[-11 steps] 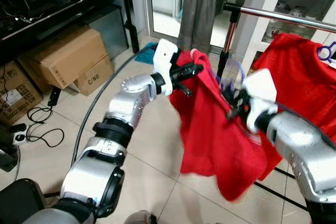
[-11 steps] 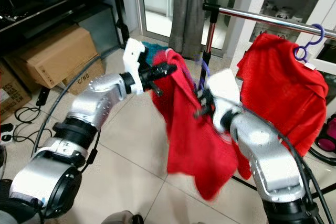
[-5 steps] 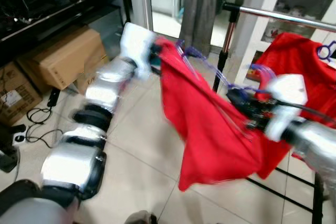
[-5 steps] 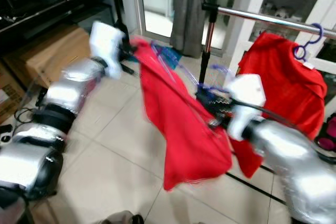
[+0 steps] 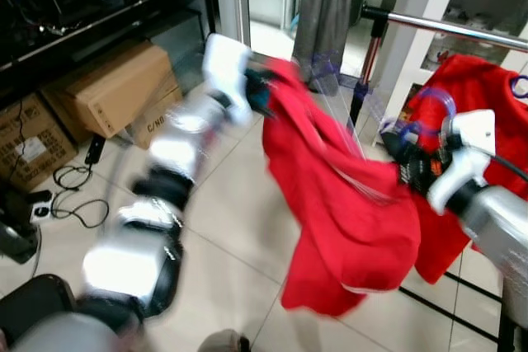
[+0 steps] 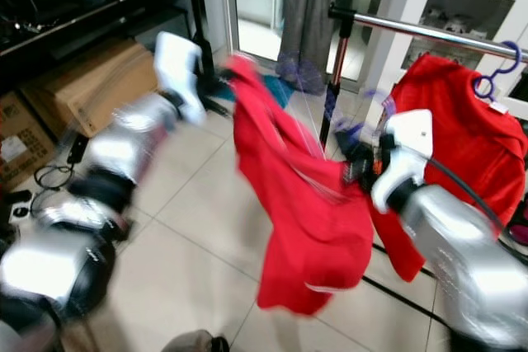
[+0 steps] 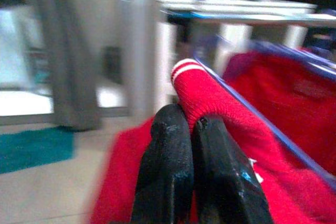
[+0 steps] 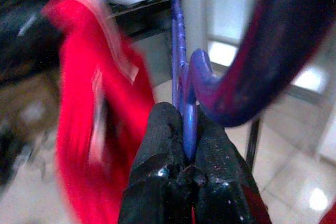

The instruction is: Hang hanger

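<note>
1. Chrome and long, the clothes rail (image 5: 462, 29) runs across the upper right of the scene on a dark upright post (image 5: 365, 63); a second red garment (image 5: 487, 96) already hangs from it on its own purple hanger (image 6: 492, 72), near the right end.
2. The red shirt (image 5: 346, 212) is the biggest loose thing: it sags in the air between the two arms, left of the post and below the rail, well above the tiled floor (image 5: 239, 228). It looks soft and limp, so it should swing and slide rather than hold a shape.
3. Cardboard boxes (image 5: 115, 88) sit by the black shelf at the left, well apart from the work.
4. The left gripper (image 7: 194, 145) is pinched tight on the shirt's ribbed collar (image 7: 194, 85), holding that end up and out to the left.
5. The purple hanger (image 8: 181, 77) inside the shirt is thin, stiff and light, probably smooth plastic that could twist in a grip. Its hook (image 8: 252, 61) curls just above the fingers.
6. The right gripper (image 8: 184, 145) is clamped on the hanger's neck just under the hook, which seems the sound place to hold; the hook stays free to go over the rail.
</note>
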### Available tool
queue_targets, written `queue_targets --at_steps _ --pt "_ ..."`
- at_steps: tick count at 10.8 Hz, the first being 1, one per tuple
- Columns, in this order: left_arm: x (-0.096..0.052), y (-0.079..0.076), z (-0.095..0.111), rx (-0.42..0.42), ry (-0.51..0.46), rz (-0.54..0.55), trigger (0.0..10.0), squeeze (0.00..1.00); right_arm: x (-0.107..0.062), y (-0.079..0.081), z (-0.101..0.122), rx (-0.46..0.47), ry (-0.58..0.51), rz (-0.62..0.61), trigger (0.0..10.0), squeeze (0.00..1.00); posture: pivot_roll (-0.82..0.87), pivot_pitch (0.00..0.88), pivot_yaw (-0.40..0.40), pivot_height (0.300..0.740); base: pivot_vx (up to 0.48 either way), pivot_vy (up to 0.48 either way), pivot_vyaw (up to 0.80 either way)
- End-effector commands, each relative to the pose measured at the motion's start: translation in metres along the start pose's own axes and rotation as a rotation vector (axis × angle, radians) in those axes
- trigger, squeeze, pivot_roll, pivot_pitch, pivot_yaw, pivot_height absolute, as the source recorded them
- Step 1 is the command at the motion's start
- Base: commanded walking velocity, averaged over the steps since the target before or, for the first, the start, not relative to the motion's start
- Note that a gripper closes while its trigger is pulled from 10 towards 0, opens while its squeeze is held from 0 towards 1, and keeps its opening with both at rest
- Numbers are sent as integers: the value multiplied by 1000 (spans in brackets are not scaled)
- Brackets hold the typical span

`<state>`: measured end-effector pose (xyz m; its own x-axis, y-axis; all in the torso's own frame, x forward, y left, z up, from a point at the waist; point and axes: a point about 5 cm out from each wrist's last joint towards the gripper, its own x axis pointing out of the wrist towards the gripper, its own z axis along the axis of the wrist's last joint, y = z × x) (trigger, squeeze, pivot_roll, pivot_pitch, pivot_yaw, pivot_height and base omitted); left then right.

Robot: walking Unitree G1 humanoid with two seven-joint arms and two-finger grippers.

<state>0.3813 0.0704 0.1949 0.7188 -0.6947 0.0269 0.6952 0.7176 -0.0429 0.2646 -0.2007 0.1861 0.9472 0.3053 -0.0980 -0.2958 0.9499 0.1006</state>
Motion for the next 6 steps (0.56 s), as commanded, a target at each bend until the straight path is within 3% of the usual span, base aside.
queue_targets --at_steps 1,3,4,5,6 --pt "2 -9 -3 -3 14 -44 0 0 4 -4 5 28 -36 -77 0 0 1 0 87 740 0 0 0" --pt "9 -40 -16 -39 47 -173 0 0 20 -8 11 152 -134 -229 0 0 6 0 83 740 0 0 0" --pt "10 -59 -16 -59 45 -261 0 0 25 -16 23 179 -235 -335 0 0 8 0 82 740 0 0 0" --pt "7 -68 -13 -84 31 -318 0 0 26 -20 33 267 -330 -350 0 0 8 0 82 740 0 0 0" --pt "2 -75 -8 -127 -2 -393 0 0 23 -21 45 460 -455 -307 0 0 9 0 81 740 0 0 0"
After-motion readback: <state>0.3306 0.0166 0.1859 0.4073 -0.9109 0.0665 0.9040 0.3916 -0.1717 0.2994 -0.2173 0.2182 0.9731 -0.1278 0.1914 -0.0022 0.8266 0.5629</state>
